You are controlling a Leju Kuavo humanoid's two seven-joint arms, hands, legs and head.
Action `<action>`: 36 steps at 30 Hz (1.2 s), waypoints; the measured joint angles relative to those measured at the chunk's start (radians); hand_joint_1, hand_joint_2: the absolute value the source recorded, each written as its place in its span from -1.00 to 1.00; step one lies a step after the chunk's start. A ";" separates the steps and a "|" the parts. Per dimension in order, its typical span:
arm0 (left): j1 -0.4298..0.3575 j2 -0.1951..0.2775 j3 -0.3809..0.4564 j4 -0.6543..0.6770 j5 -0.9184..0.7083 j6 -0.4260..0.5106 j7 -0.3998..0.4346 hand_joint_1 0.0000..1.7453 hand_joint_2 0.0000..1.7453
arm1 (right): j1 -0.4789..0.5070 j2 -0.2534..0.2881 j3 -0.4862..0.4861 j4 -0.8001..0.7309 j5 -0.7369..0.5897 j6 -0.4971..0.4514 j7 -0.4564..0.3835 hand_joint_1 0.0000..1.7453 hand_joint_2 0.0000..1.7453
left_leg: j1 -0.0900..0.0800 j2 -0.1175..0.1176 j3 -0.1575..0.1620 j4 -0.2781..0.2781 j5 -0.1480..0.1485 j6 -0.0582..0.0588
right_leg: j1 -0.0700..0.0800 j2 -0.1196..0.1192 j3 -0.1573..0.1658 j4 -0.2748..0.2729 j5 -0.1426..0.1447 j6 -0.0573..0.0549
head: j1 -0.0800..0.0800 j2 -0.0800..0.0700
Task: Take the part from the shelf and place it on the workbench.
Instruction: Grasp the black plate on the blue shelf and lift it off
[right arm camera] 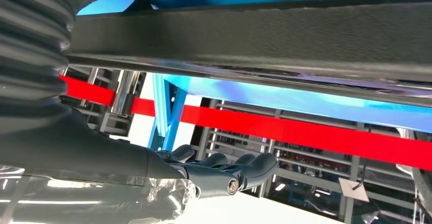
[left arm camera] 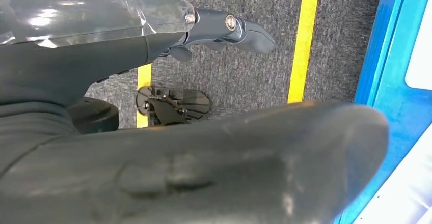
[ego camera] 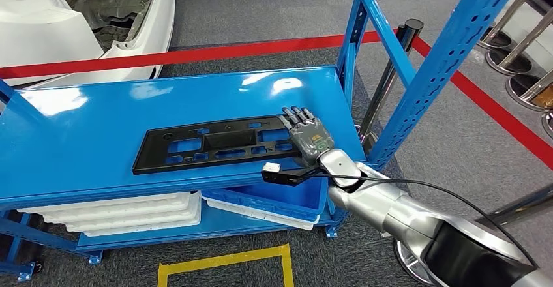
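Observation:
The part is a long flat black plastic panel [ego camera: 215, 143] with several cut-outs, lying on the blue shelf top [ego camera: 78, 124]. My right hand [ego camera: 306, 134] lies palm down over the panel's right end, its fingers stretched flat and apart. In the right wrist view the fingers [right arm camera: 229, 170] stand a little off the panel's dark edge [right arm camera: 254, 35], gripping nothing. My left hand [left arm camera: 219, 28] hangs over the grey carpet with its fingers extended, holding nothing.
A blue upright [ego camera: 430, 65] of the rack rises just right of my right arm. Under the shelf top sit white trays [ego camera: 130, 212] and a blue bin [ego camera: 280, 199]. Red barrier tape [ego camera: 195, 53], a white car body [ego camera: 78, 19] and a yellow floor marking [ego camera: 225, 261] surround the rack.

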 joint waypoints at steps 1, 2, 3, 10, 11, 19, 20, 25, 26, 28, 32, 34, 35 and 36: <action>-0.001 0.000 -0.002 0.000 0.000 -0.002 0.000 -1.00 -1.00 | 0.001 0.001 0.000 0.005 0.003 -0.006 -0.002 -0.99 1.00 | 0.000 0.000 0.000 0.000 0.000 0.000 | 0.000 0.000 0.000 0.000 0.000 0.000 | 0.000 0.000; -0.001 0.000 -0.005 0.000 0.000 -0.004 0.000 -1.00 -1.00 | 0.002 0.003 0.001 0.009 0.005 -0.011 -0.004 -0.97 1.00 | 0.000 0.000 0.000 0.000 0.000 0.000 | 0.000 0.000 0.000 0.000 0.000 0.000 | 0.000 0.000; -0.002 0.000 -0.008 0.000 0.000 -0.005 0.000 -1.00 -1.00 | 0.002 0.004 0.001 0.014 0.006 -0.016 -0.008 -0.95 1.00 | 0.000 0.000 0.000 0.000 0.000 0.000 | 0.000 0.000 0.000 0.000 0.000 0.000 | 0.000 0.000; -0.003 0.000 -0.024 0.000 0.000 -0.005 0.000 -1.00 -1.00 | 0.004 0.015 0.006 0.035 0.011 -0.035 -0.028 0.97 1.00 | 0.000 0.000 0.000 0.000 0.000 0.000 | 0.000 0.000 0.000 0.000 0.000 0.000 | 0.000 0.000; -0.003 0.000 -0.025 0.000 0.000 -0.005 0.000 -1.00 -1.00 | 0.004 0.017 0.006 0.037 0.012 -0.038 -0.031 1.00 1.00 | 0.000 0.000 0.000 0.000 0.000 0.000 | 0.000 0.000 0.000 0.000 0.000 0.000 | 0.000 0.000; -0.003 0.000 -0.025 0.000 0.000 -0.005 0.000 -1.00 -1.00 | 0.004 0.029 0.010 0.044 0.008 -0.044 -0.044 1.00 1.00 | 0.000 0.000 0.000 0.000 0.000 0.000 | 0.000 0.000 0.000 0.000 0.000 0.000 | 0.000 0.000; -0.003 0.000 -0.025 0.000 0.000 -0.005 0.000 -1.00 -1.00 | 0.004 0.031 0.010 0.045 0.006 -0.044 -0.045 1.00 1.00 | 0.000 0.000 0.000 0.000 0.000 0.000 | 0.000 0.000 0.000 0.000 0.000 0.000 | 0.000 0.000; -0.002 0.000 -0.025 0.000 0.000 -0.002 -0.003 -1.00 -1.00 | 0.001 0.039 0.011 0.046 0.003 -0.044 -0.051 1.00 1.00 | 0.000 0.000 0.000 0.000 0.000 0.000 | 0.000 0.000 0.000 0.000 0.000 0.000 | 0.000 0.000; -0.002 0.000 -0.025 0.000 0.000 -0.002 -0.005 -1.00 -1.00 | 0.001 0.040 0.011 0.046 0.002 -0.044 -0.052 1.00 1.00 | 0.000 0.000 0.000 0.000 0.000 0.000 | 0.000 0.000 0.000 0.000 0.000 0.000 | 0.000 0.000; -0.001 0.000 -0.025 0.000 0.000 0.000 -0.008 -1.00 -1.00 | 0.000 0.042 0.011 0.046 -0.001 -0.046 -0.054 1.00 1.00 | 0.000 0.000 0.000 0.000 0.000 0.000 | 0.000 0.000 0.001 0.000 0.000 0.000 | 0.000 0.000; 0.001 0.000 -0.025 0.000 0.000 0.004 -0.011 -1.00 -1.00 | 0.000 0.046 0.011 0.046 -0.014 -0.054 -0.055 1.00 1.00 | 0.000 0.000 0.001 0.000 0.000 0.000 | 0.000 0.000 0.001 0.000 0.000 0.000 | 0.000 0.000; 0.004 0.000 -0.025 0.000 0.000 0.006 -0.012 -1.00 -1.00 | 0.000 0.046 0.011 0.047 -0.021 -0.059 -0.055 1.00 1.00 | 0.000 0.000 0.001 0.000 0.000 0.000 | 0.000 0.000 0.001 0.000 0.000 0.000 | 0.000 0.000; 0.005 0.000 -0.025 0.000 0.000 0.007 -0.013 -1.00 -1.00 | 0.000 0.046 0.011 0.047 -0.024 -0.061 -0.055 1.00 1.00 | 0.000 0.000 0.001 0.000 0.000 0.000 | 0.000 0.000 0.001 0.000 0.000 0.000 | 0.000 0.000; 0.006 0.000 -0.025 0.000 0.000 0.008 -0.013 -1.00 -1.00 | 0.000 0.046 0.011 0.047 -0.026 -0.062 -0.055 1.00 1.00 | 0.000 0.000 0.001 0.000 0.000 0.000 | 0.000 0.000 0.001 0.000 0.000 0.000 | 0.000 0.000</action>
